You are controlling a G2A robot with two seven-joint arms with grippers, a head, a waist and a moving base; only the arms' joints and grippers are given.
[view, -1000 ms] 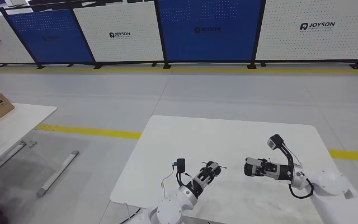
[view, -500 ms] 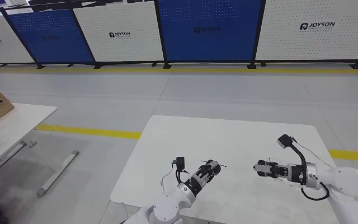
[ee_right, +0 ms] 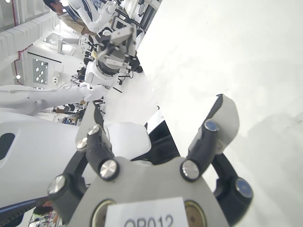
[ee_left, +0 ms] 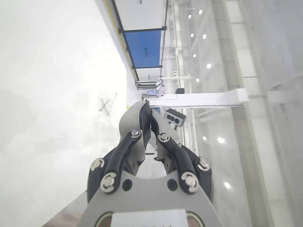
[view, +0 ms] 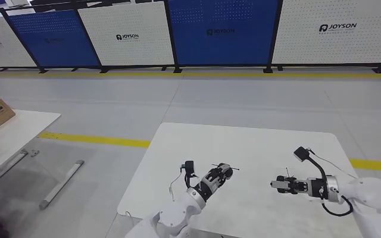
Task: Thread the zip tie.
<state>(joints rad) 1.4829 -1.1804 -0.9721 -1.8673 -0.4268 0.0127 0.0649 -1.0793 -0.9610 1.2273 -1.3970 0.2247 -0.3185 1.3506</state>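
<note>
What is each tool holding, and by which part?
Left tool pinches the zip tie mid-length, both ends sticking out; right tool is open, empty.

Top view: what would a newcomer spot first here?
The left gripper stands out, its jaws shut on a thin black zip tie that pokes out sideways above the white table. Facing it, apart, the right gripper hangs with its jaws wide open and empty.

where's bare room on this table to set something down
The table is bare across its far half. So is the gap between the left end effector, holding the zip tie, and the right end effector. The near edge, around both, is crowded.
</note>
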